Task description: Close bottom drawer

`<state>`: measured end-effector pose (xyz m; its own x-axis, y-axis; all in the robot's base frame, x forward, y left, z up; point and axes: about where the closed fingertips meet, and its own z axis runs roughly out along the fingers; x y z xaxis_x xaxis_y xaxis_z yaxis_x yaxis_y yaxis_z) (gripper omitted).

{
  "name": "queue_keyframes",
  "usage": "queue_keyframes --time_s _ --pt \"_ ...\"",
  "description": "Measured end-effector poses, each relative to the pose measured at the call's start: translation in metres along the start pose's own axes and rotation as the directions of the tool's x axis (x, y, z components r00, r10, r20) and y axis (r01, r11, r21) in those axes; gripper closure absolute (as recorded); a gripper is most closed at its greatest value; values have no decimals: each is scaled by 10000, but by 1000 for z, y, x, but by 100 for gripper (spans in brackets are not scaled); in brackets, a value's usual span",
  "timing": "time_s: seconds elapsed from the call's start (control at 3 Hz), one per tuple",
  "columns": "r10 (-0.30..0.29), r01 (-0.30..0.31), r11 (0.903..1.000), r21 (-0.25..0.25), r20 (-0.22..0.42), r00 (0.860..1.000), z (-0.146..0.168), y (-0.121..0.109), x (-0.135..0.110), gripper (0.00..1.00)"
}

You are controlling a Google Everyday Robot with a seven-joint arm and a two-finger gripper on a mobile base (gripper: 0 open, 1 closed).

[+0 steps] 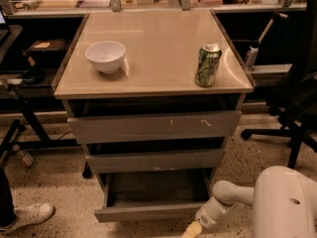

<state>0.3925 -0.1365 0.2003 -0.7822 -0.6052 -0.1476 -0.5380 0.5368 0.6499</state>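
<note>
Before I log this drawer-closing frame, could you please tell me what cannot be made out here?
- The gripper, camera view: low by the right front corner of the bottom drawer, cut off by the bottom edge; contact with the drawer cannot be told.
- The drawer's rear: hidden under the middle drawer, in shadow.
- The green can: label too small to read.
- The white shoe: its wearer is cut off by the left edge.

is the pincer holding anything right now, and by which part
Cannot be told: the pincer sits low by the front right corner of the open bottom drawer, half out of view.
</note>
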Motion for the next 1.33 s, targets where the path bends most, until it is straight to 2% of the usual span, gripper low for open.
queue_keyframes --time_s 0.33,1.33 --pt "0 0 10000 0 0 10000 0 0 0 19" --pt "0 0 10000 -1 -1 10000 0 0 0 88"
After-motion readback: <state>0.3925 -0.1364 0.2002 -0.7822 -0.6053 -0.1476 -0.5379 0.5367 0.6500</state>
